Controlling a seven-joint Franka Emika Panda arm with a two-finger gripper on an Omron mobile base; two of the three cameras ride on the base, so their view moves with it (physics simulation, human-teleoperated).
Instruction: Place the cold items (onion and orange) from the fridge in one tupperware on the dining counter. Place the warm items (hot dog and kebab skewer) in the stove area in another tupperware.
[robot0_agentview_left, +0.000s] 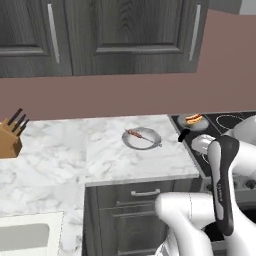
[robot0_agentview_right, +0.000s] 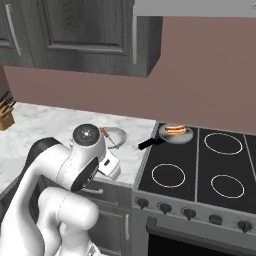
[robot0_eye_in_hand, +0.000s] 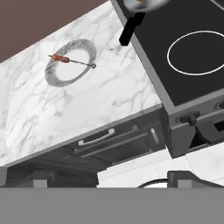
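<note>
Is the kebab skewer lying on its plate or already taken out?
On the plate: the kebab skewer lies flat across the plate on the counter.

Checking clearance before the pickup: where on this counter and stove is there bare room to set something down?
Bare marble lies between the knife block and the plate with the kebab skewer, and in front of that plate to the counter edge. On the stove, the front burners are bare. It is tighter at the back left burner, where the pan with the hot dog sits, its handle reaching toward the plate.
</note>
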